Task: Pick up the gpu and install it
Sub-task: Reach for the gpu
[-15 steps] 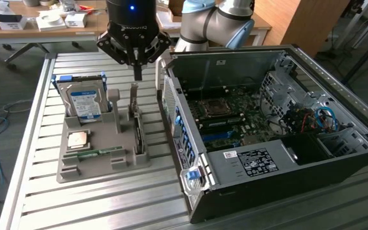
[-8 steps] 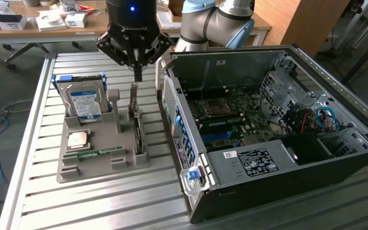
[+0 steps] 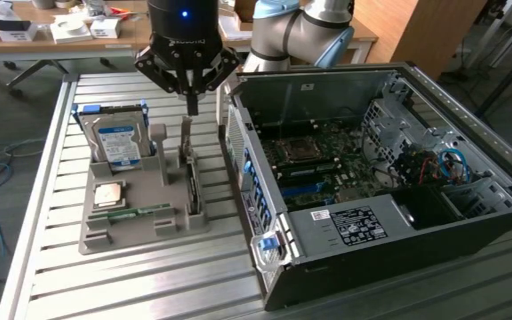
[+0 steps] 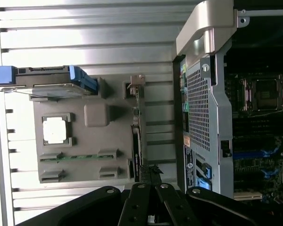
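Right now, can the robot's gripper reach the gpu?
Probably yes: the gripper hangs right above the gpu, which stands on edge in the grey holder, nothing between them. Its jaws are shut, though.

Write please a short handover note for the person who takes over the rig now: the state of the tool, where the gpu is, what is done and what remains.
Tool: shut, holding nothing, hanging just above the gpu's upper end.
The gpu: standing on edge in its slot of the grey holder, which lies on the table on the exterior view's left of the open computer case.
Done: nothing visible; the gpu is not yet gripped or lifted.
Left: the pick-up and the install in the case.
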Robot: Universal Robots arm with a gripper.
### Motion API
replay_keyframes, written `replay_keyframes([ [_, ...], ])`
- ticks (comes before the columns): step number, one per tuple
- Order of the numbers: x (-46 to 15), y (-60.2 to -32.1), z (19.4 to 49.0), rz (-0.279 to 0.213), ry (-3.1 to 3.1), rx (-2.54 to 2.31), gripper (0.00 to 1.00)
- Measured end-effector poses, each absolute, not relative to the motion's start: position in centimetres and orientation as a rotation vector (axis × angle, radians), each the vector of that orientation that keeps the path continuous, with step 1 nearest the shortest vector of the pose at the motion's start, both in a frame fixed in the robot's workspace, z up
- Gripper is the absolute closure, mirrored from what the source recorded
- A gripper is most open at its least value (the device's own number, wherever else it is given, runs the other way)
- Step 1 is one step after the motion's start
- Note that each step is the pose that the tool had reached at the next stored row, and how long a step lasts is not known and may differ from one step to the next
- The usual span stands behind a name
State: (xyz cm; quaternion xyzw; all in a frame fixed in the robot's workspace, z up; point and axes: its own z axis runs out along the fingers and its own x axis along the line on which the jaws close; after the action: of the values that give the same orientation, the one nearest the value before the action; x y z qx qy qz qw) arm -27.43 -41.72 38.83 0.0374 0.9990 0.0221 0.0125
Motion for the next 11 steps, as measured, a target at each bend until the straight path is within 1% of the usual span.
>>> replay_keyframes([
  [11,-27.58,-41.75,37.86,0.069,3.114,0.117,0.89],
])
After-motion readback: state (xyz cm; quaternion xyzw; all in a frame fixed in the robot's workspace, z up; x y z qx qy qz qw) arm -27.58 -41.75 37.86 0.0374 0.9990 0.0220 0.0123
